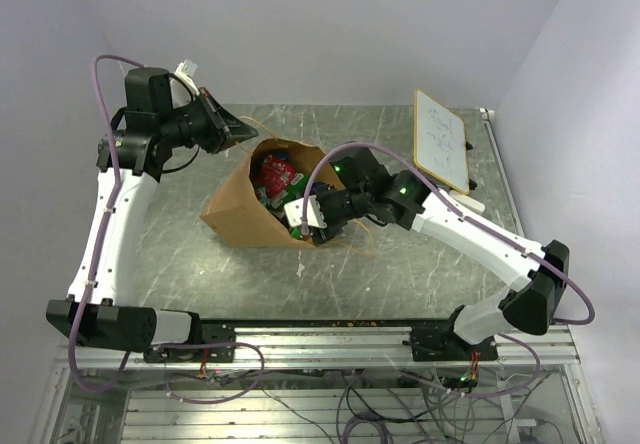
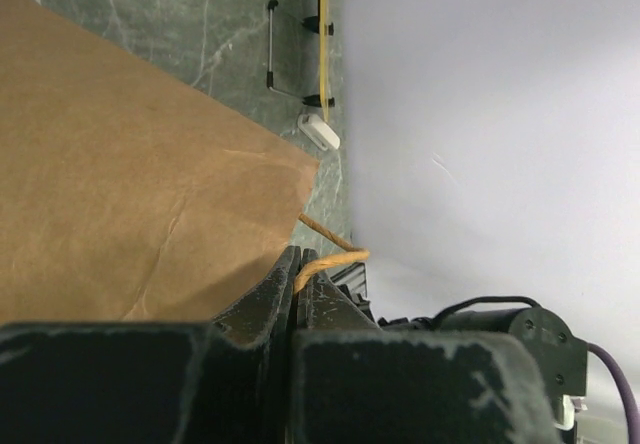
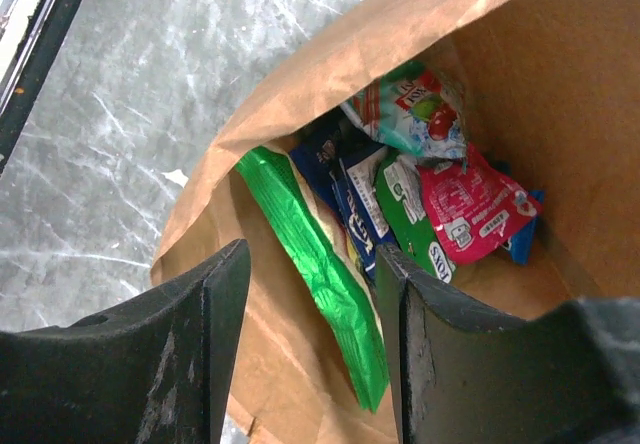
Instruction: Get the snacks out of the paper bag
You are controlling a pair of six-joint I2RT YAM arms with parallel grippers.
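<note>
Grey marbled stone covers the table (image 1: 400,264), with plain white walls closing it in on three sides. Both arm bases sit at the near edge.

Closest of the task's things is the paper bag (image 1: 245,214), slumped on its side near the middle of the table. Its base points toward the near-left and its mouth gapes up toward the far-right.

The right arm reaches in from the near-right corner and puts the right gripper (image 3: 310,264) at that mouth. Its jaws stand apart, one on each side of a long green packet (image 3: 330,294) that lies along the lower wall of the bag. They straddle it and do not look to be pinching it yet.

Deeper inside, the rest of the snacks sit heaped together: blue packets (image 3: 345,194), a red packet (image 3: 470,209) and a pale one printed with fruit. None has left the bag, so the task looks barely begun.

Farther back, toward the far-left corner, the left gripper (image 2: 297,284) is clamped tight on the bag's thin looped handle (image 2: 335,257). That grip probably lifts the rim, keeping the mouth open and the bag from sliding while the other arm reaches in.

At the far-right corner a white framed board (image 1: 440,139) stands well apart from the bag.
</note>
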